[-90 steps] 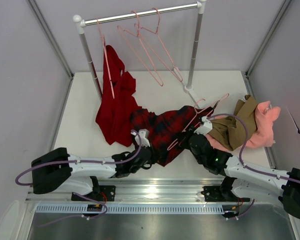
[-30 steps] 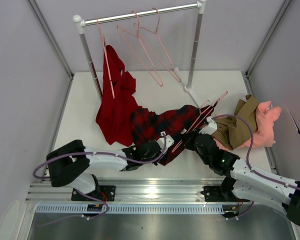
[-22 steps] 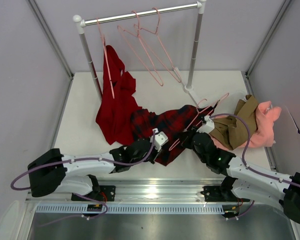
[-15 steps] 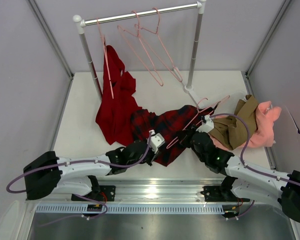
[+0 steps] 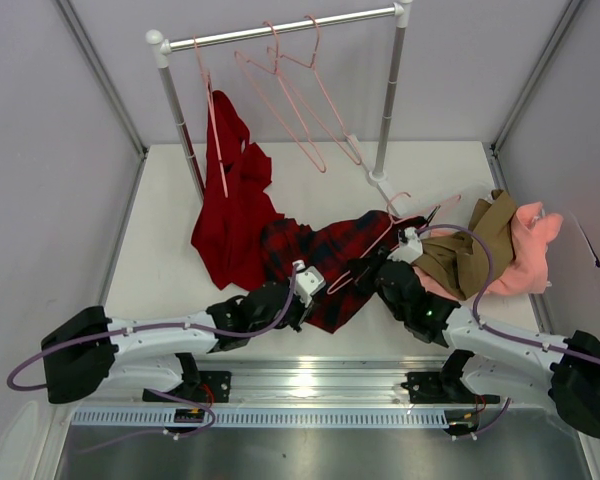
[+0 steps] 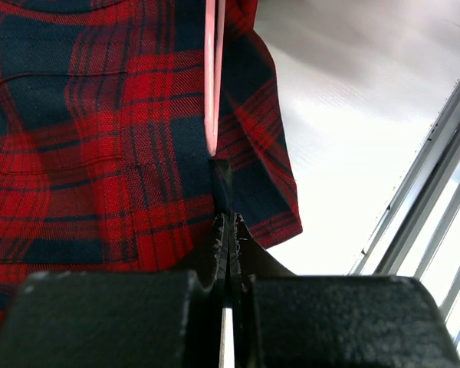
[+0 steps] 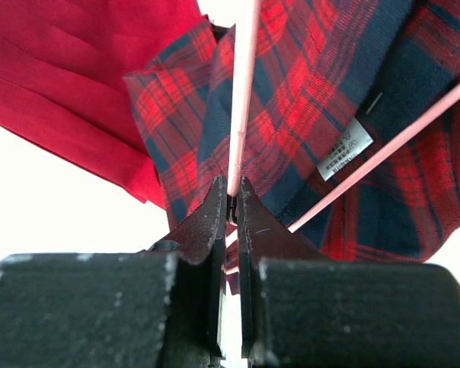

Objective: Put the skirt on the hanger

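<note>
The red-and-navy plaid fabric skirt [image 5: 325, 255] lies crumpled near-centre on the white surface [image 5: 160, 240], the thin pale-pink wire hanger [image 7: 243, 92] across it. The right fingers [image 7: 211, 218] clamp a hanger rod; the left fingers [image 6: 217, 244] pinch a skirt fold. Best to hold the rod steady and draw fabric over it slowly.

This is a robotics lab test cell, not a home: plain pale panel walls [image 5: 50, 150] in metal framing box in a white worktop [image 5: 160, 270]. An aluminium rail [image 5: 310, 380] runs along its near edge, and a small clothes rack [image 5: 280, 28] stands at the back.
</note>
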Tool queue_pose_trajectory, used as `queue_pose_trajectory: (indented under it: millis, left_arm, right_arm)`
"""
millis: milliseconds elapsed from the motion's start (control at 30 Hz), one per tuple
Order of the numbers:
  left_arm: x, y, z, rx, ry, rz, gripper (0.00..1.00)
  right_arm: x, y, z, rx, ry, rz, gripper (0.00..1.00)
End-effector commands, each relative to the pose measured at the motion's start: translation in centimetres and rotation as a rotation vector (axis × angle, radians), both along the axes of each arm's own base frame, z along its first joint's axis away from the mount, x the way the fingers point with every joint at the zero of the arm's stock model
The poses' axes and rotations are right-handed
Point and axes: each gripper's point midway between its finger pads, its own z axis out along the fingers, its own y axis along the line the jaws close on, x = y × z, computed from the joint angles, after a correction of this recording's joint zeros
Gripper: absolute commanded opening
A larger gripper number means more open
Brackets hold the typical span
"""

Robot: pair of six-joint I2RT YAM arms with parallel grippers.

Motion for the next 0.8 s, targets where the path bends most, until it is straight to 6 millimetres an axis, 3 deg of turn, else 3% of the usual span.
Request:
queue_pose_trajectory:
  millis: [0,167,533,767]
  left_arm:
    - [0.1,-0.6,0.2,-0.037,0.015,0.006,0.00]
    - [0.2,-0.6,-0.2,-0.032,0.018,0.012,0.00]
    - [0.9,-0.6,0.2,-0.066,0.028,0.068,0.00]
    - [0.7,-0.6,-0.3,-0.104,0.060,0.088,0.00]
  right_arm:
    - [0.6,0.5,3.1,0.077,-0.043,-0.014,0.00]
    - [0.4,0.0,4.2,0.087,-0.067,-0.021,0.00]
    - [0.9,0.9,2.3,0.060,-0.035,-0.011,0.00]
    - [1.4,1.3,3.8,0.080,-0.077,-0.011,0.00]
